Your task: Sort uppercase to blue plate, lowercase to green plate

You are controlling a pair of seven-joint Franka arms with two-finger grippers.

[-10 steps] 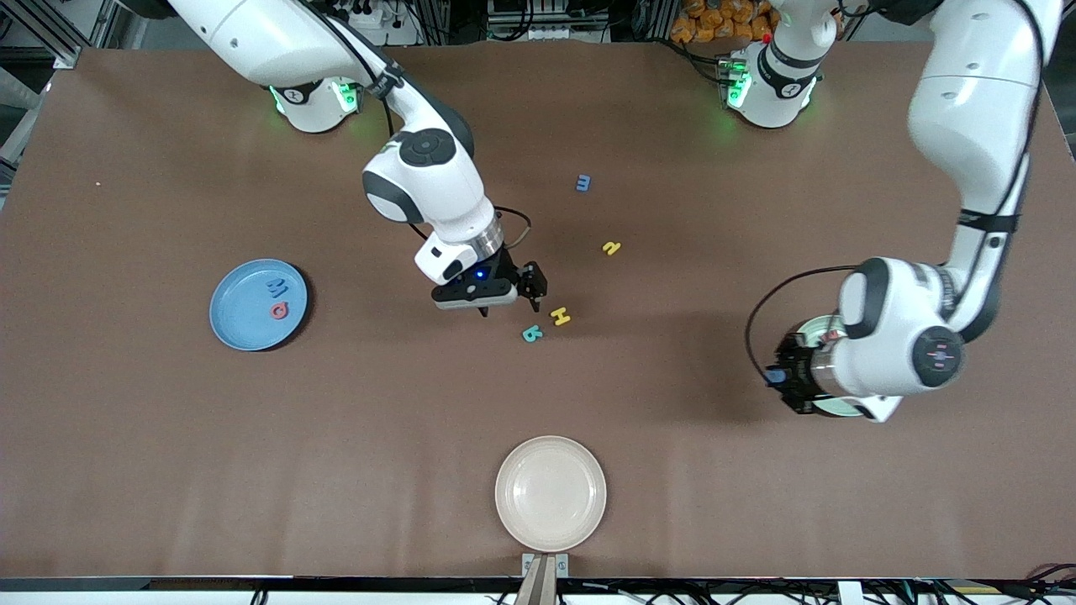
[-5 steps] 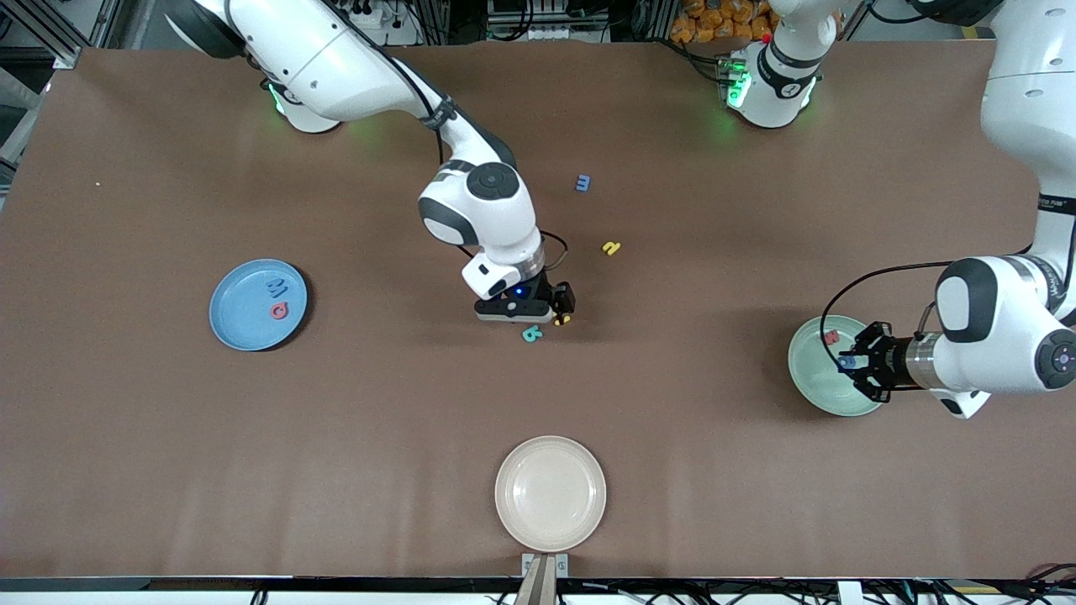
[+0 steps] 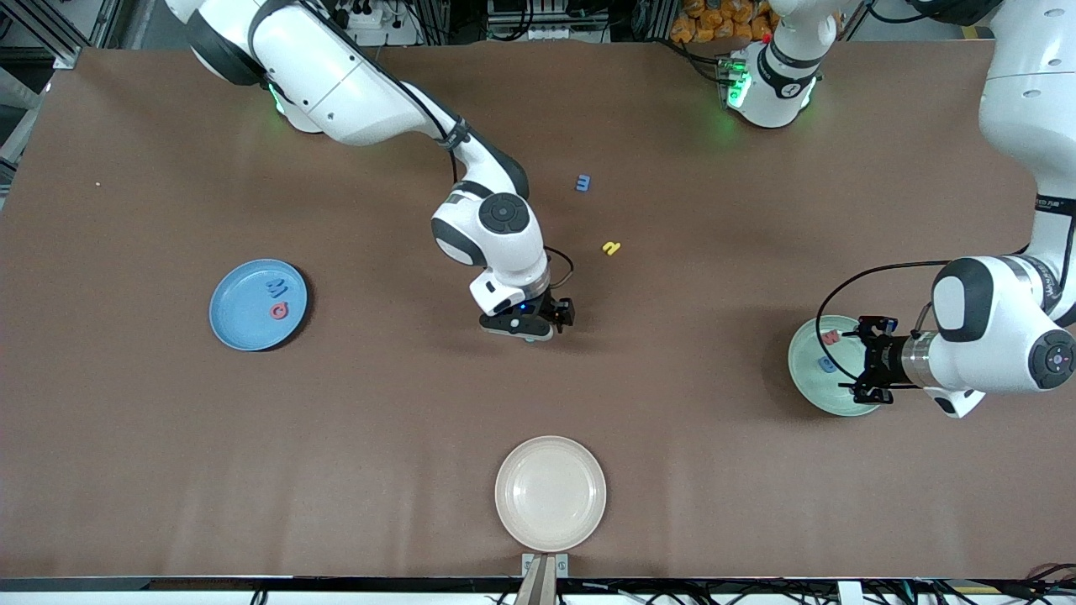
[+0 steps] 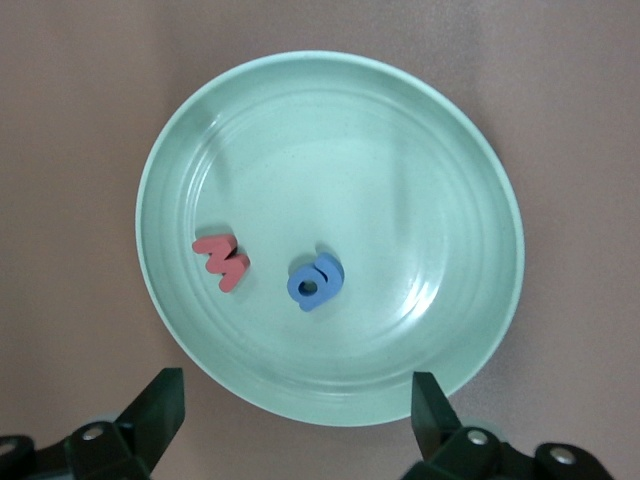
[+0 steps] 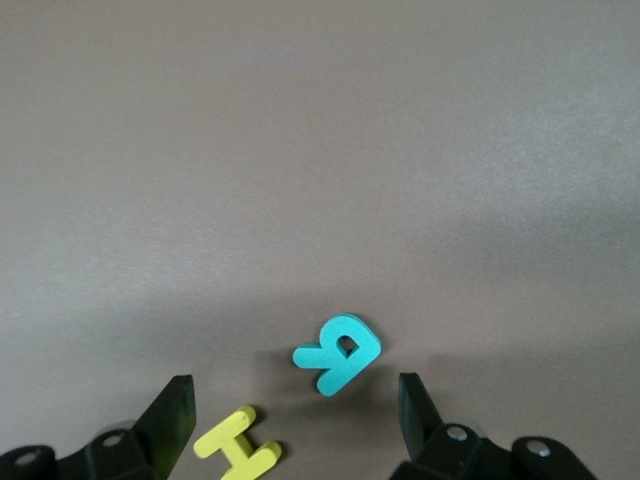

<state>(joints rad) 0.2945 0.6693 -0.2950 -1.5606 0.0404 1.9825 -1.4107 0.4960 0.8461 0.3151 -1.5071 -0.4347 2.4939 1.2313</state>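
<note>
Hovering right gripper (image 5: 290, 420) open over teal B (image 5: 338, 353), yellow H (image 5: 238, 446)

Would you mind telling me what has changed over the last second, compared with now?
The left gripper swung over the green plate, opened and dropped the blue e-like letter beside the red w. The right gripper came down open over the teal B and yellow H. The blue plate, cream plate, blue m and yellow n-like letter stayed put.
</note>
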